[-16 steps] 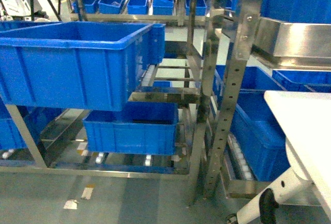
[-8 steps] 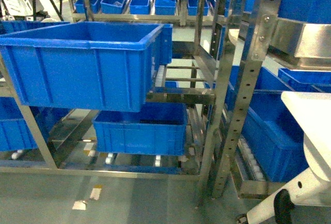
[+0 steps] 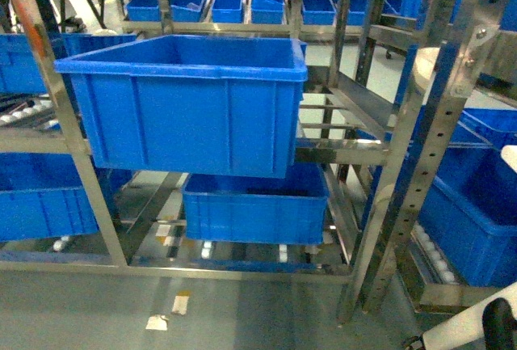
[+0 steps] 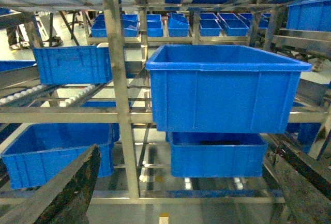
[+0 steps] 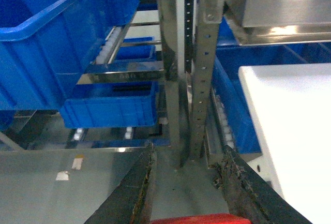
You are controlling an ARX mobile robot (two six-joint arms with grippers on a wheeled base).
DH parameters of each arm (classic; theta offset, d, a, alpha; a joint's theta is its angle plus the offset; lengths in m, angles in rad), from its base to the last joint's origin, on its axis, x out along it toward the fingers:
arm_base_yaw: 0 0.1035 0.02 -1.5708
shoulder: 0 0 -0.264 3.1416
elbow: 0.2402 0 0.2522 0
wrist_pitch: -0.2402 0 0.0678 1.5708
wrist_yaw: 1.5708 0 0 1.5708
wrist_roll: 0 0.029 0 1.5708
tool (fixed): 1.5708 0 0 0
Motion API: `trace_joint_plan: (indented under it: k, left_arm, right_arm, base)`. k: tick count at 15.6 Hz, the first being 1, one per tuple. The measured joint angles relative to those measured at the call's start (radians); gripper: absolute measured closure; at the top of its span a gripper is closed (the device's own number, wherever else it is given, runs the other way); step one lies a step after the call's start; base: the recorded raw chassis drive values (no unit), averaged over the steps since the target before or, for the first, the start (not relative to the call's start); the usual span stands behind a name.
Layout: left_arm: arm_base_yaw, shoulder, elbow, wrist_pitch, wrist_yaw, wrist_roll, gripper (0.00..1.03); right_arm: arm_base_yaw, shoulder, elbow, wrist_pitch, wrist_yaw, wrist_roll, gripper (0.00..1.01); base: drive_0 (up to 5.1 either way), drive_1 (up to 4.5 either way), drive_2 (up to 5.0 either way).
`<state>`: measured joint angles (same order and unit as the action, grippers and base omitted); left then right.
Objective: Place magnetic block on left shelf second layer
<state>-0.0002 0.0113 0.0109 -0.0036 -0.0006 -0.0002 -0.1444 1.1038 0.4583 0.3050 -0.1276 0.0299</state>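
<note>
The magnetic block (image 5: 194,219) shows as a red strip at the bottom edge of the right wrist view, held between the dark fingers of my right gripper (image 5: 187,151). The left shelf second layer carries a large deep blue crate (image 3: 186,99) with a thick rim, which also shows in the left wrist view (image 4: 227,87) and at the right wrist view's upper left (image 5: 41,43). My left gripper (image 4: 183,154) is open and faces the rack with nothing between its fingers. Neither gripper shows in the head view.
A smaller blue crate (image 3: 254,204) sits on the level below. Steel uprights (image 3: 416,164) divide the racks, with more blue crates (image 3: 468,221) to the right. A white table (image 5: 289,125) lies beside my right gripper. Grey floor (image 3: 242,309) runs along the front.
The head view has swung: the rack and large crate have slid right and look closer. The white table has nearly left the frame at the right.
</note>
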Motion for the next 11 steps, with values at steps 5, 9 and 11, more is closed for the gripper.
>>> trace_joint_plan:
  k: [5, 9, 11]
  left_arm:
    - [0.000, 0.000, 0.000, -0.001, 0.000, 0.000, 0.05]
    - [0.000, 0.000, 0.000, 0.000, -0.001, 0.000, 0.05]
    - [0.000, 0.000, 0.000, 0.002, 0.000, 0.000, 0.05]
  right_arm:
    - [0.000, 0.000, 0.000, 0.000, 0.000, 0.000, 0.69]
    - [0.000, 0.000, 0.000, 0.002, 0.000, 0.000, 0.69]
    - [0.000, 0.000, 0.000, -0.002, 0.000, 0.000, 0.69]
  base:
    - [-5.0, 2.48, 2.5]
    - [-5.0, 2.48, 2.5]
    - [-5.0, 2.48, 2.5]
